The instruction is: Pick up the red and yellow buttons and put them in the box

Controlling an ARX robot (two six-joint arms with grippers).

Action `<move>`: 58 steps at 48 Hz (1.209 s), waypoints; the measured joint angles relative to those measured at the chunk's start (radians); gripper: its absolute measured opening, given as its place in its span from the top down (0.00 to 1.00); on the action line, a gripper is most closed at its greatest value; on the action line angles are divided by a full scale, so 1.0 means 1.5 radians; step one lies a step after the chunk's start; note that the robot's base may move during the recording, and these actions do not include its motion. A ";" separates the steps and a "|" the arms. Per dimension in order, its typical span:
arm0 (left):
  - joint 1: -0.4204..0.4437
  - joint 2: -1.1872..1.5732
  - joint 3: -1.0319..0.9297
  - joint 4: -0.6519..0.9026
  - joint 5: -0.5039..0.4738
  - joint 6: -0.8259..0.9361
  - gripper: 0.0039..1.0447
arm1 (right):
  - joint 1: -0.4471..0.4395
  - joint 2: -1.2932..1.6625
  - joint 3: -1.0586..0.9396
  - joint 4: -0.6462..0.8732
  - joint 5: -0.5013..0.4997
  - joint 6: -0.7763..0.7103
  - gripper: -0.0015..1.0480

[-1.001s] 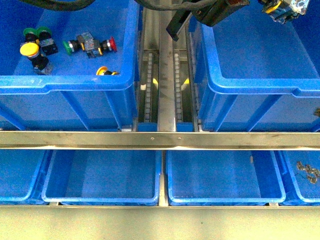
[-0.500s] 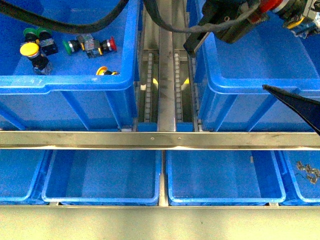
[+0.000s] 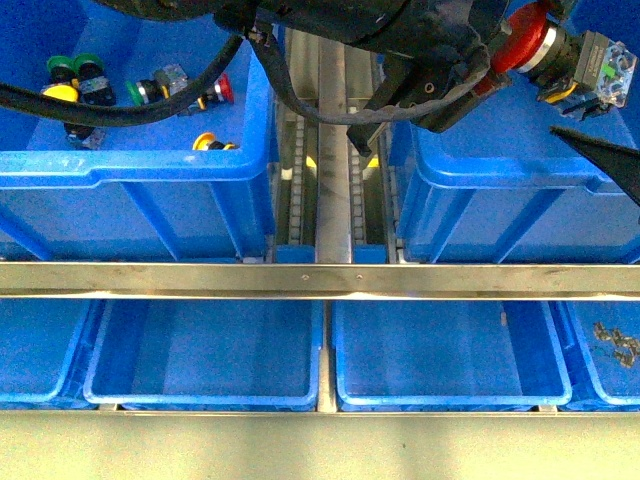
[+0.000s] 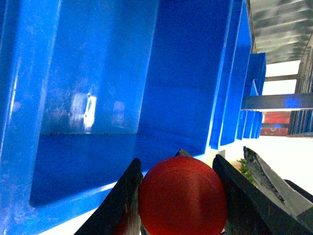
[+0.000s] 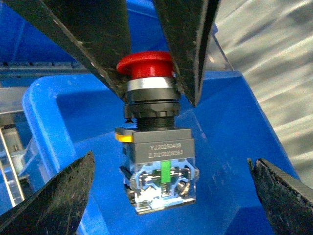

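Between the fingers (image 4: 124,200) of the left tool (image 4: 182,196), a red push-button (image 3: 522,45) is clamped by its cap, its body projecting free over the right-hand blue crate (image 3: 520,172). Close by, the right tool (image 5: 171,161) stands wide, gripping nothing. Well left of both tools, other red and yellow buttons (image 3: 222,88) lie in the second crate (image 3: 140,165).

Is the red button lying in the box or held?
Held. The left pincer grips the red button by its cap, above the box.
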 joint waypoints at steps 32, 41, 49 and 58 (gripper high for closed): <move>0.000 -0.004 -0.001 0.003 -0.002 -0.005 0.68 | 0.039 0.035 0.057 -0.034 0.063 0.010 0.23; 0.000 -0.009 -0.001 0.006 -0.005 -0.006 0.68 | 0.038 0.037 0.067 -0.053 0.065 0.018 0.51; 0.002 -0.011 -0.001 0.006 -0.013 0.005 0.68 | 0.038 0.037 0.071 -0.057 0.065 0.036 0.63; 0.003 -0.013 0.000 -0.024 -0.039 0.064 0.43 | 0.035 0.033 0.072 -0.089 0.082 0.033 0.63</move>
